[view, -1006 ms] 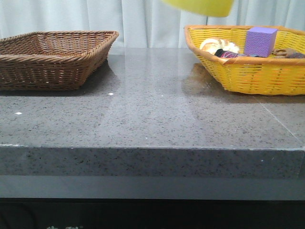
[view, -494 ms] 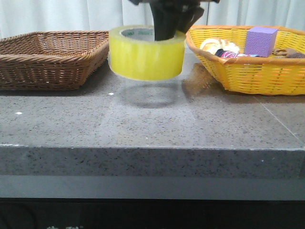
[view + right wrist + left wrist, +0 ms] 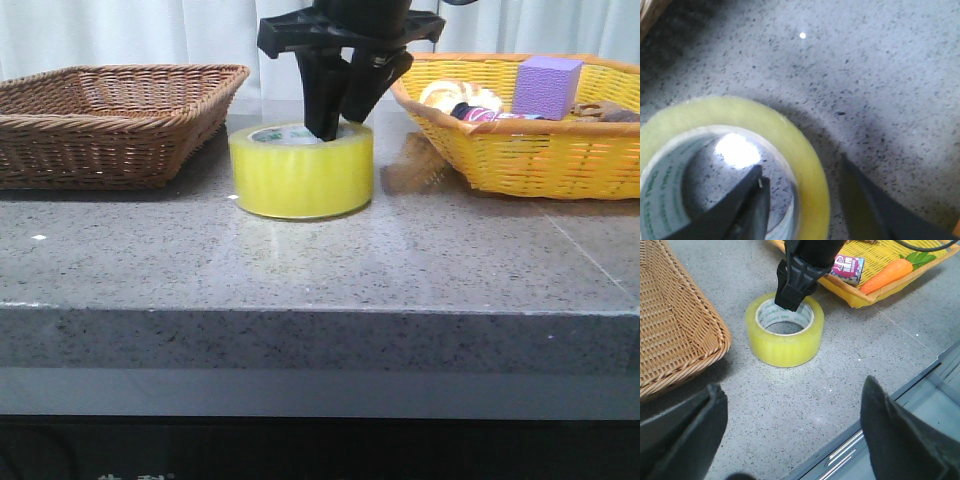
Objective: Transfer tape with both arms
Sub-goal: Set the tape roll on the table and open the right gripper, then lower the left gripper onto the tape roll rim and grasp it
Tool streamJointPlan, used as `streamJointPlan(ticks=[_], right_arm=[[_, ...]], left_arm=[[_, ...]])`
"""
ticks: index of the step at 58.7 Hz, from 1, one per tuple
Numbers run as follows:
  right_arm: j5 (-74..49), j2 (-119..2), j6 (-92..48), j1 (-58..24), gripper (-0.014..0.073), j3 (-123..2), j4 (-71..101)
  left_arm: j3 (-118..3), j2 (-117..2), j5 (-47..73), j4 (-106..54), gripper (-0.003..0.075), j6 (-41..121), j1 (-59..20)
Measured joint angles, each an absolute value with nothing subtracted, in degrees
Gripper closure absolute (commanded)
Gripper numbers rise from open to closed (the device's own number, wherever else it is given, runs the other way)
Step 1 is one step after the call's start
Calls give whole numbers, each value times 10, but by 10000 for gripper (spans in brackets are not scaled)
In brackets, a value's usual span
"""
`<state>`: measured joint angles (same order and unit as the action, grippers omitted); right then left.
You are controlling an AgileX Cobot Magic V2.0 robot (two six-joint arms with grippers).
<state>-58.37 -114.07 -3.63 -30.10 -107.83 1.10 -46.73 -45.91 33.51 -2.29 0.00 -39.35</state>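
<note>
The tape (image 3: 300, 175), a wide yellow roll with a white core, rests flat on the grey table between the two baskets. My right gripper (image 3: 340, 120) comes down from above and straddles the roll's wall, one finger inside the core and one outside. In the right wrist view the gripper (image 3: 800, 165) is open, with small gaps between both fingers and the tape (image 3: 810, 185). My left gripper (image 3: 795, 440) is wide open and empty, above the table's front edge, a short way from the tape (image 3: 785, 347). The right gripper (image 3: 790, 300) also shows in the left wrist view.
A brown wicker basket (image 3: 110, 120) stands at the left, close to the tape. A yellow basket (image 3: 520, 150) stands at the right and holds a purple block (image 3: 546, 85), a carrot (image 3: 887, 275) and a small packet (image 3: 847, 267). The table's front edge (image 3: 890, 410) lies under the left gripper.
The right gripper has carried the tape down and leftward from high by the yellow basket and set it on the table. Its jaws have loosened.
</note>
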Motion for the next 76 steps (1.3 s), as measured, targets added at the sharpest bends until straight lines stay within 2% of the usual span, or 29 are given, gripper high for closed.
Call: streamJointPlan(ticks=[15,30,62,76], right_arm=[[-597,-1125,-36,-301,191,-1099,11],[-590,-1000,-19,-301,191,-1062,18],[-395,-617,-13,-301,191,-674,44],[-383,-470,-13,-301,191,-547,66]], left_arm=[[-467,-459,335,-23,175,0,-393],[-467,-459,335,-23,175,0,-393],[-467,-459,335,-23,175,0,-393],[-467,-459,335,-23,175,0,-393]])
